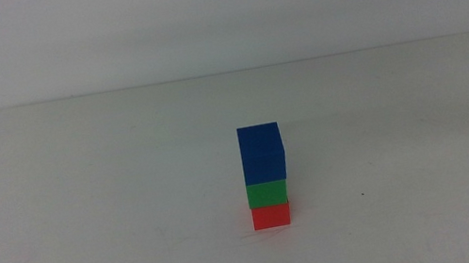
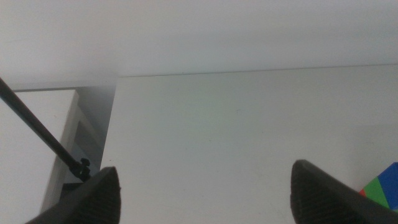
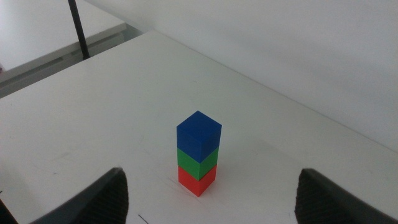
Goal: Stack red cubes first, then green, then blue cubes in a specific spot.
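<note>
While both arms wait out of the middle view, a three-cube stack stands on the white bench [image 1: 83,195], a little right of its middle and toward the near edge: red cube [image 1: 271,215] at the bottom, green cube [image 1: 267,192] on it, blue cube [image 1: 262,153] on top, faces roughly aligned. Left pincer [image 2: 205,193] is spread wide, holding nothing, the stack just beyond one jaw. Right pincer [image 3: 211,196] is likewise wide and empty, the stack ahead between its jaws, untouched.
</note>
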Robot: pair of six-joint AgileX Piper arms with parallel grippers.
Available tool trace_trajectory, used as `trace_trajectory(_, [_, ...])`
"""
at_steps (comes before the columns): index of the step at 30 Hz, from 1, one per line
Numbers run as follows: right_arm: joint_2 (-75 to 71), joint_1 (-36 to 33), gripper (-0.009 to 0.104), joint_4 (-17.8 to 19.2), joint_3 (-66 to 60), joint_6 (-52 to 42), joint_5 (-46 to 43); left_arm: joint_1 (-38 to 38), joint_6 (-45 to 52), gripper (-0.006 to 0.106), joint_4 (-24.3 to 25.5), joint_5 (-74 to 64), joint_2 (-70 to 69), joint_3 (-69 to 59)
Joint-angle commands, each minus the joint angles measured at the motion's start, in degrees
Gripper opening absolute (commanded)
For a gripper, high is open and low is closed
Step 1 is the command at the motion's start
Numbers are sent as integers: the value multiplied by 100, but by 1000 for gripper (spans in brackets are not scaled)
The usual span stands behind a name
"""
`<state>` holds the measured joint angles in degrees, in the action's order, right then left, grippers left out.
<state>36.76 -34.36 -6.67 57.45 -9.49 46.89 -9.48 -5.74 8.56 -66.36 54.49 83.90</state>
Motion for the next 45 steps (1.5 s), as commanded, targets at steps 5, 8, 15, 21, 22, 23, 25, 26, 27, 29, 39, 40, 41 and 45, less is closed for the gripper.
trace_trajectory(5, [26, 34, 90, 86, 125, -71, -441, -2, -7, 94, 132, 500, -185, -152])
trace_trajectory(8, [-5, 40, 90, 621, 120, -71, -724, -2, -12, 94, 175, 896, -588, -779])
trace_trajectory(15, [-5, 40, 90, 1504, -620, -71, -2258, -2, -12, 94, 133, 2655, -1745, -2671])
trace_trajectory(21, [-48, 699, 90, 1070, -1909, -71, -3037, -2, -12, 94, 121, 4276, -2447, -4232])
trace_trajectory(22, [-99, 919, 90, 957, -2148, -71, -3162, -2, -12, 94, 121, 4497, -2568, -4492])
trace_trajectory(23, [-172, 1149, 90, 824, -2382, -71, -3258, -2, -12, 94, 121, 4680, -2710, -4746])
trace_trajectory(25, [-428, 1551, 90, 667, -2813, -71, -3369, -2, -12, 94, 78, 4920, -2986, -5195])
trace_trajectory(26, [-609, 1755, 90, 667, -3059, -71, -3423, -2, -12, 94, 37, 4995, -3151, -5443])
trace_trajectory(27, [-778, 1910, 90, 667, -3300, -71, -3447, -2, -12, 94, -33, 5052, -3291, -5691])
trace_trajectory(29, [-1289, 2266, 90, 701, -3781, -71, -3460, -2, -12, 94, -272, 5093, -3660, -6176])
trace_trajectory(39, [-3545, 3989, 90, 483, -5462, -71, -3458, -2, -12, 94, -439, 5114, -5120, -7572])
trace_trajectory(40, [-3682, 4072, 90, 438, -5571, -71, -3463, -2, -12, 94, -439, 5124, -5205, -7653])
trace_trajectory(41, [-3814, 4120, 90, 397, -5671, -71, -3463, -2, -12, 94, -439, 5151, -5278, -7734])
trace_trajectory(45, [-3860, 4143, 90, 425, -5809, -71, -3426, -2, -12, 94, -439, 5313, -5431, -7981])
